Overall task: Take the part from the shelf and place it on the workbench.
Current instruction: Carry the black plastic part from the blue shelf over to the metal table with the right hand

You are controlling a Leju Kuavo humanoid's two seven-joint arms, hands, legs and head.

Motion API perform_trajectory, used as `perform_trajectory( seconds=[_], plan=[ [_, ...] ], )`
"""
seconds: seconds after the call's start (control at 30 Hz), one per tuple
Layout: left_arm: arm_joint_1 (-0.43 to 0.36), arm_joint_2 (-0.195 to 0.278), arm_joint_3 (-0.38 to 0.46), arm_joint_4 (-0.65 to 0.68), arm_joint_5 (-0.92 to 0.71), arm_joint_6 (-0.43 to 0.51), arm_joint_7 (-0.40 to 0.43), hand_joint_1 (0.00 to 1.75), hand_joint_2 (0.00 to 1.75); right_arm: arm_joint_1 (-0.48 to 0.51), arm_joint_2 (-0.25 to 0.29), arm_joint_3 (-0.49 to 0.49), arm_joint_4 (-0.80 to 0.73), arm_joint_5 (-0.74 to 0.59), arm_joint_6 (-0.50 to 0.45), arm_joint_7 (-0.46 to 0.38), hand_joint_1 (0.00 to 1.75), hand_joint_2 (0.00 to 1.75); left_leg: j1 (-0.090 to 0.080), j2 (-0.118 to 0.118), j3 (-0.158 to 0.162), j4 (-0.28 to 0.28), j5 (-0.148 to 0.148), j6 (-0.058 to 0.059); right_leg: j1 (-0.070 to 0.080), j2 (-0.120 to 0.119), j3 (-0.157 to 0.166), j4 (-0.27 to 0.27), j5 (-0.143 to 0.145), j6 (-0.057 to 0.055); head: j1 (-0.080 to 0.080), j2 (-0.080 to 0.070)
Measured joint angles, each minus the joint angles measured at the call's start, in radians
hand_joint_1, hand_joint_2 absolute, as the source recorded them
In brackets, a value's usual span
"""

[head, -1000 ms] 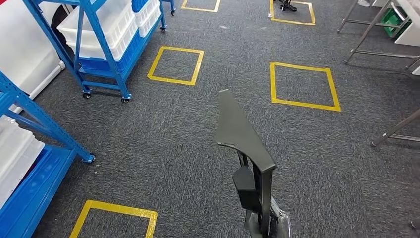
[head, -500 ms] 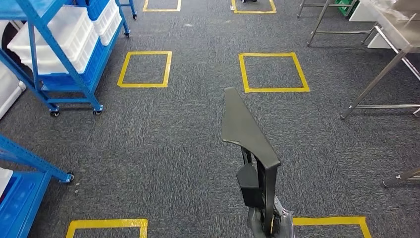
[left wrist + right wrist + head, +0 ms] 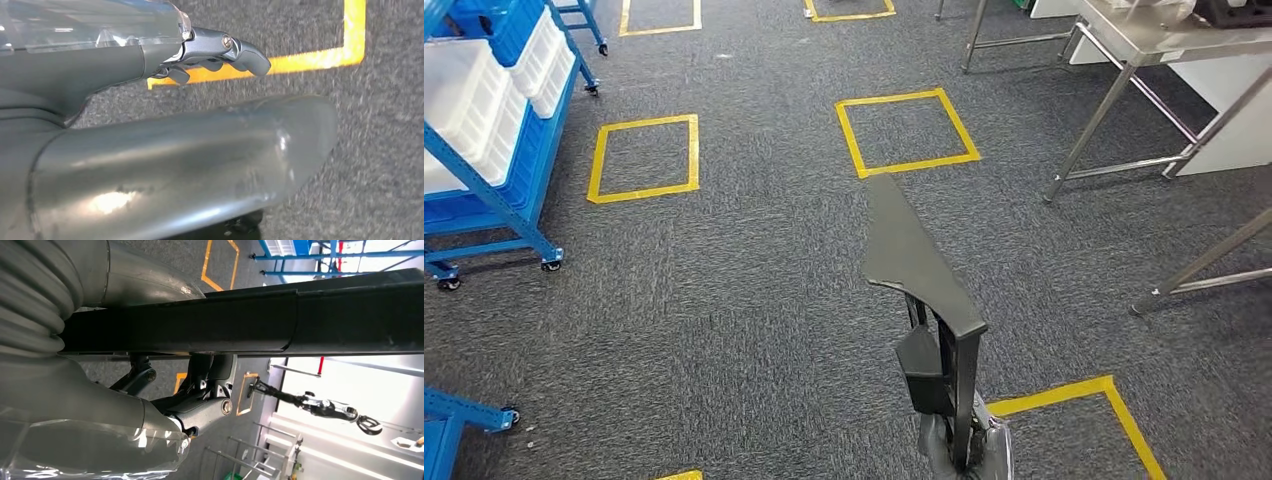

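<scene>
Carrying is judged to be the step in hand: the dark angular part (image 3: 919, 268) is held upright by the right hand (image 3: 964, 450), fingers wrapped on its lower stem, above the grey carpet (image 3: 724, 300). The left hand (image 3: 220, 50) holds nothing, fingers curled. The steel workbench (image 3: 1144, 40) stands well apart. Risk: the top-heavy part could tilt or slip in transit.
</scene>
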Motion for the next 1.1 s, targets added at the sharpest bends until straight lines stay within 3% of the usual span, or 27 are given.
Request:
perform_trajectory(
  seconds=[0.07,0.13,0.17,0.23,0.3,0.37,0.43,0.5,0.57,0.63,0.67,0.7,0.73,0.8,0.87,0.93,0.97,1.0,1.1],
  plan=[
    [0.001,0.001,0.000,0.000,-0.001,0.000,0.000,0.00,0.00,-0.005,-0.001,-0.001,0.001,0.000,0.001,0.000,1.75,1.75,-0.002,0.028,0.002,-0.007,0.002,0.008,0.001,-0.060,-0.056,0.113,-0.060,0.008,0.007,0.000],
    [0.002,0.002,0.000,0.000,-0.004,-0.001,-0.001,0.00,0.00,-0.007,-0.001,-0.001,0.002,0.001,0.001,0.000,1.75,1.75,-0.004,0.058,0.002,-0.007,-0.001,0.010,-0.003,-0.076,-0.116,0.228,-0.099,0.014,0.009,0.000],
    [0.002,0.002,0.000,0.000,-0.006,-0.002,-0.001,0.00,0.00,-0.008,-0.001,-0.001,0.003,0.002,0.001,0.000,1.75,1.75,-0.004,0.072,0.004,-0.007,-0.003,0.010,-0.005,-0.079,-0.124,0.240,-0.091,0.015,0.010,0.000],
    [0.000,0.002,0.000,0.000,-0.008,-0.005,-0.001,0.00,0.00,-0.008,-0.001,-0.001,0.004,0.004,0.001,0.000,1.75,1.75,-0.004,0.096,0.010,-0.007,-0.008,0.007,-0.006,-0.093,-0.080,0.151,-0.030,0.013,0.010,0.000],
    [-0.001,0.002,0.000,0.000,-0.011,-0.008,-0.002,0.00,0.00,-0.012,-0.001,-0.001,0.005,0.009,0.002,0.000,1.75,1.75,-0.007,0.115,0.019,-0.006,-0.016,-0.001,0.002,-0.137,-0.008,0.015,0.022,0.003,0.010,0.000],
    [-0.002,0.002,0.000,0.000,-0.014,-0.010,-0.004,0.00,0.00,-0.017,-0.001,-0.001,0.005,0.012,0.003,0.000,1.75,1.75,-0.011,0.134,0.026,-0.006,-0.023,-0.012,0.012,-0.159,0.019,-0.043,0.030,-0.007,0.009,0.000],
    [-0.005,0.002,0.000,0.000,-0.015,-0.011,-0.006,0.00,0.00,-0.018,-0.001,-0.001,0.005,0.013,0.003,0.000,1.75,1.75,-0.012,0.149,0.032,-0.006,-0.029,-0.022,0.012,-0.137,0.019,-0.050,0.031,-0.017,0.009,0.000],
    [-0.008,0.002,0.000,0.000,-0.016,-0.011,-0.007,0.00,0.00,-0.020,-0.001,-0.001,0.005,0.013,0.002,0.000,1.75,1.75,-0.009,0.114,0.025,0.023,-0.053,-0.031,0.005,-0.115,0.025,-0.060,0.035,-0.028,0.008,0.000],
    [-0.006,0.002,0.000,0.000,-0.016,-0.011,-0.008,0.00,0.00,-0.025,-0.001,-0.001,0.005,0.013,0.003,0.000,1.75,1.75,-0.005,0.061,-0.023,0.130,-0.111,-0.035,0.003,-0.093,0.030,-0.064,0.036,-0.038,0.005,0.000],
    [-0.002,0.002,0.000,0.000,-0.016,-0.011,-0.007,0.00,0.00,-0.026,-0.001,-0.001,0.006,0.013,0.003,0.000,1.75,1.75,-0.004,0.044,-0.089,0.256,-0.156,-0.037,0.003,-0.067,0.031,-0.062,0.035,-0.043,0.004,0.000],
    [0.000,0.002,0.000,0.000,-0.016,-0.011,-0.006,0.00,0.00,-0.026,-0.001,-0.001,0.006,0.013,0.003,0.000,1.75,1.75,-0.004,0.042,-0.106,0.281,-0.152,-0.038,0.003,-0.051,0.032,-0.061,0.034,-0.043,0.004,0.000],
    [0.001,0.003,0.000,0.000,-0.016,-0.011,-0.005,0.00,0.00,-0.025,-0.001,-0.001,0.007,0.013,0.003,0.000,1.75,1.75,-0.003,0.041,-0.105,0.265,-0.126,-0.039,0.003,-0.036,0.034,-0.058,0.032,-0.041,0.004,0.000],
    [0.001,0.003,0.000,0.000,-0.017,-0.010,-0.004,0.00,0.00,-0.025,-0.001,-0.001,0.007,0.013,0.003,0.000,1.75,1.75,-0.001,0.035,-0.088,0.214,-0.086,-0.039,0.001,-0.020,0.036,-0.054,0.029,-0.038,0.004,0.000],
    [0.001,0.004,0.000,0.000,-0.018,-0.007,-0.004,0.00,0.00,-0.026,-0.001,-0.001,0.007,0.013,0.002,0.000,1.75,1.75,0.005,-0.009,-0.040,0.086,-0.023,-0.038,-0.001,0.007,0.034,-0.041,0.021,-0.029,0.003,0.000],
    [-0.001,0.004,0.000,0.000,-0.020,-0.004,-0.007,0.00,0.00,-0.025,-0.001,-0.001,0.008,0.013,0.001,0.000,1.75,1.75,0.007,-0.047,-0.018,0.032,-0.011,-0.034,-0.003,0.030,0.024,-0.031,0.017,-0.016,0.001,0.000],
    [-0.004,0.003,0.000,0.000,-0.023,0.000,-0.010,0.00,0.00,-0.020,-0.001,-0.002,0.007,0.014,0.000,0.000,1.75,1.75,0.005,-0.036,-0.018,0.028,-0.011,-0.023,-0.005,0.051,0.015,-0.032,0.021,-0.003,0.000,0.000],
    [-0.006,0.002,0.000,0.000,-0.025,0.002,-0.011,0.00,0.00,-0.016,-0.001,-0.003,0.006,0.014,0.000,0.000,1.75,1.75,0.006,-0.024,-0.016,0.023,-0.008,-0.017,-0.006,0.045,0.012,-0.028,0.019,0.003,0.000,0.000],
    [-0.006,0.000,0.000,0.000,-0.026,0.003,-0.013,0.00,0.00,-0.013,-0.002,-0.003,0.004,0.015,-0.001,0.000,1.75,1.75,0.007,-0.012,-0.015,0.018,-0.006,-0.010,-0.005,0.024,0.004,-0.011,0.008,0.007,0.004,0.000],
    [-0.002,-0.001,0.000,0.000,-0.028,0.006,-0.017,0.00,0.00,-0.006,-0.003,-0.004,-0.005,0.015,-0.001,0.000,1.75,1.75,0.003,0.031,-0.012,0.013,-0.006,0.004,-0.002,-0.060,-0.075,0.145,-0.074,0.017,0.016,0.000]
  ],
)
